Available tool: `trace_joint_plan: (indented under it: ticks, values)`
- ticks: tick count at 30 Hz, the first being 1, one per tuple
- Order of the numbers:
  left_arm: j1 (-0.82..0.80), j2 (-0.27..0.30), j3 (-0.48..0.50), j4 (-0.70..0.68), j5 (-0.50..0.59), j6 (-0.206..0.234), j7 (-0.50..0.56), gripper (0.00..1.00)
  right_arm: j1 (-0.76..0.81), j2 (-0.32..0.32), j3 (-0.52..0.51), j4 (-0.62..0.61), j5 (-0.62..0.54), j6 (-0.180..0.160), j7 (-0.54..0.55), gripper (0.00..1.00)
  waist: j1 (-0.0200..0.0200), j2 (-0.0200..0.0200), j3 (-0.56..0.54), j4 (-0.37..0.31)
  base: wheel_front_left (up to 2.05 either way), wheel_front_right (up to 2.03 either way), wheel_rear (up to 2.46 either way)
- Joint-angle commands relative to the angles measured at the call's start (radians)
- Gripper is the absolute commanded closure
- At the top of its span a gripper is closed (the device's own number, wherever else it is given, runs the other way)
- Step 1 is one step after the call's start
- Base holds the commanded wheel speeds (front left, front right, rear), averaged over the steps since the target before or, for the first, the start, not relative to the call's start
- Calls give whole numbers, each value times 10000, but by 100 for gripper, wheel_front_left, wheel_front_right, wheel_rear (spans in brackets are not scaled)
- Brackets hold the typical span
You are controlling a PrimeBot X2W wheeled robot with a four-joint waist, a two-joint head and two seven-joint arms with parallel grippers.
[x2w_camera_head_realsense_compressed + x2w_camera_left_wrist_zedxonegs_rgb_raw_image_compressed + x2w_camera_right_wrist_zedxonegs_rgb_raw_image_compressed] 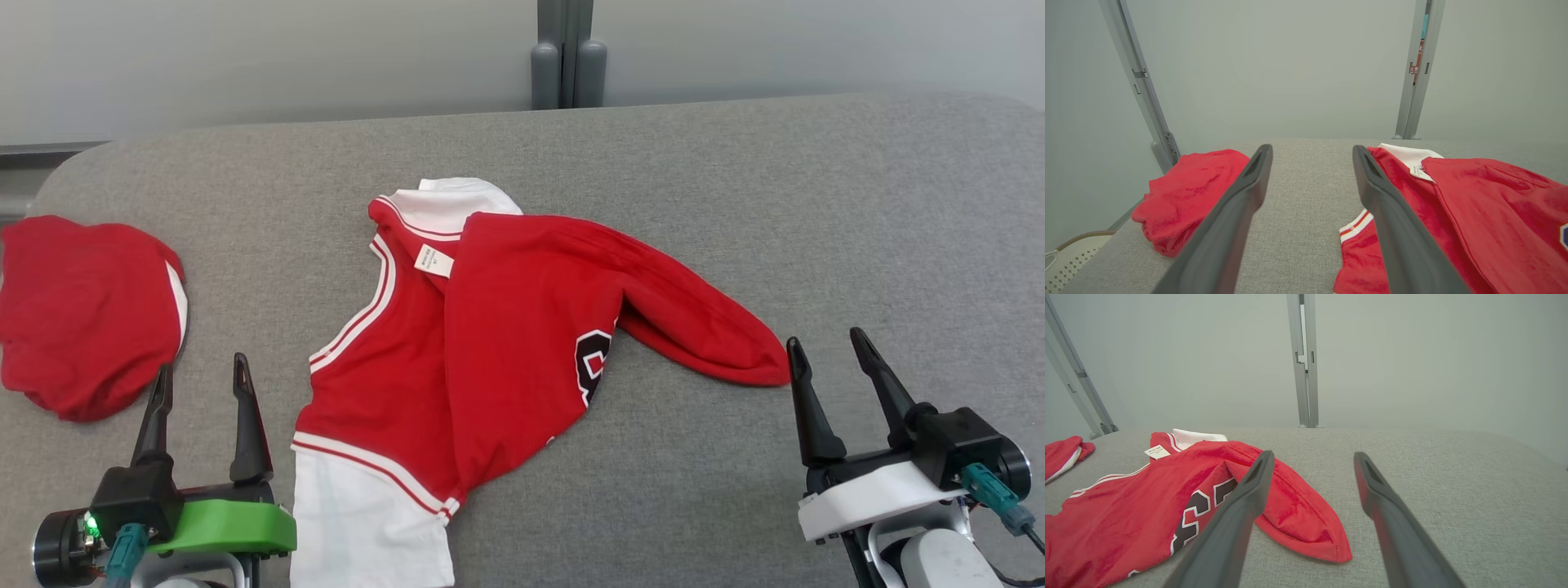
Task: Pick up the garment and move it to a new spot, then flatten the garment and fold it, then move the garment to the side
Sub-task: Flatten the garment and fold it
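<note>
Far left: bunched red cloth [86, 314] on grey table [735, 204]. Left gripper [202, 363] spread wide, empty, just left of garment [506, 327]. Garment red-and-white, crumpled mid-table, white hem at near edge. Right gripper [824, 337] wide, empty, beside sleeve tip.

Garment [506, 327] tag [433, 260] print illegible

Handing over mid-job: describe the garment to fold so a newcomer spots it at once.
On the grey table, look at the middle. The jersey lies spread there, a sleeve reaching right. Unlike the red bundle at the left, it shows striped trim, a neck tag and a dark number.
</note>
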Motion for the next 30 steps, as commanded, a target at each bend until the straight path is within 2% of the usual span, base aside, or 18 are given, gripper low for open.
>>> trace_joint_plan:
  ticks: [1, 7, 13, 22, 30]
  values:
    - [95, -39, 62, 23, 34, -60, -2, 0, 6, -65, 78, 70, -70, -11, -31, 0, 0, 0, 42, 94, 0, 0, 0]
    - [-263, -121, -40, 76, 43, -156, -2, 0, -1181, -551, 1063, 553, -112, -11, -26, 0, 0, 0, 324, 463, 0, 0, 0]
    - [-608, -171, -326, 102, -76, -132, -3, 0, -3738, -1087, 2685, 1734, 156, -11, 739, 0, 0, 0, 766, 1044, 0, 0, 0]
    - [-1262, -183, -1334, 60, -647, 222, -3, 0, -7438, -1357, 4596, 4336, 969, -11, 2607, 0, 0, 0, 1719, 2201, 0, 0, 0]
    - [-1723, -186, -2259, 80, -1164, 526, -3, 0, -9216, -1421, 6022, 6610, 2073, -11, 3589, 0, 0, 0, 2369, 3038, 0, 0, 0]
